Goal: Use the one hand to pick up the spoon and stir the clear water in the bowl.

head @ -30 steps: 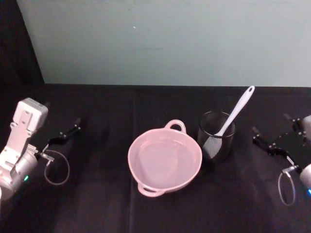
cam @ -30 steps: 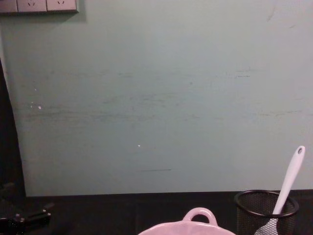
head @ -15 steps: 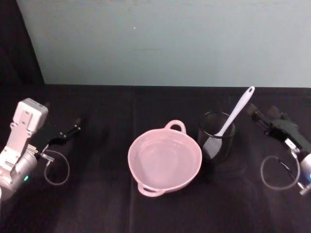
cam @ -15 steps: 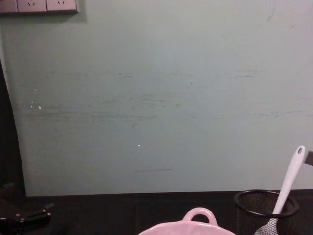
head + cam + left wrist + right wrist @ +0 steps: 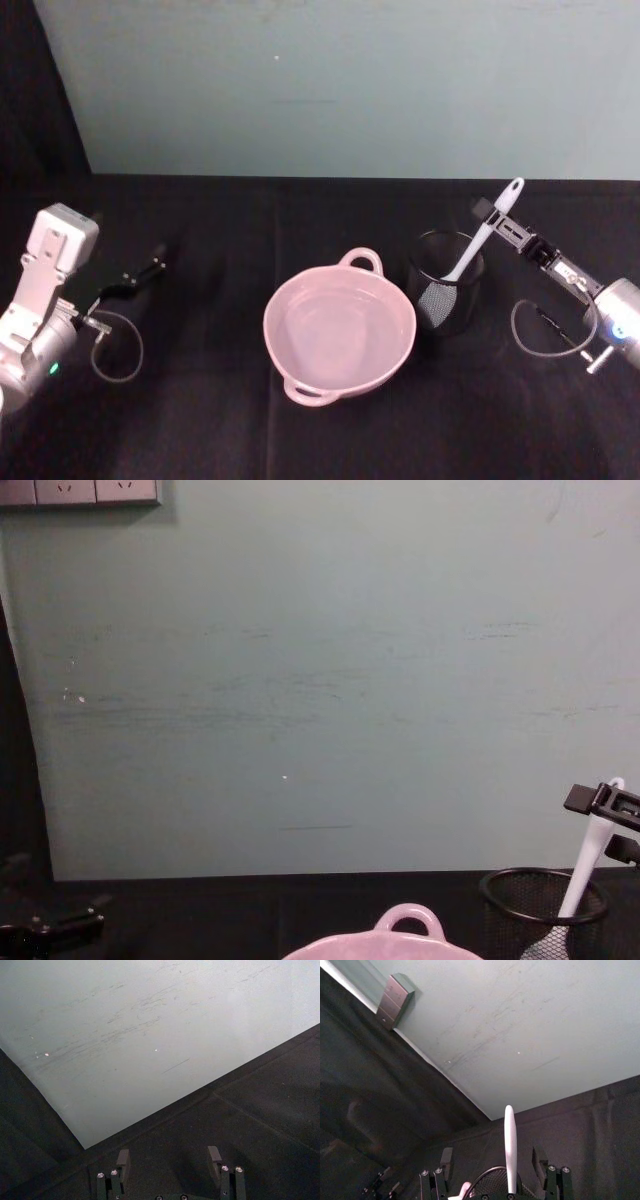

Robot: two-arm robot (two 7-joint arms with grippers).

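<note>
The white spoon (image 5: 487,232) stands tilted in a black mesh cup (image 5: 445,290), head down and handle up to the right. My right gripper (image 5: 497,217) is open at the upper part of the handle. In the right wrist view the spoon (image 5: 510,1150) rises between the two spread fingers (image 5: 446,1157) without touching either. The chest view has the gripper (image 5: 610,822) at the right edge around the spoon (image 5: 585,865). To the left of the cup, the pink bowl (image 5: 275,300) holds clear water. My left gripper (image 5: 140,272) rests open at the far left.
The table is covered in black cloth (image 5: 200,400), with a pale green wall (image 5: 340,90) close behind it. The mesh cup (image 5: 540,905) stands just right of the bowl's loop handle (image 5: 408,918). Cable loops hang by both wrists.
My right gripper has swung in from the right edge and risen to the spoon's handle, which now stands between its fingers. Spoon, bowl and left arm have stayed put.
</note>
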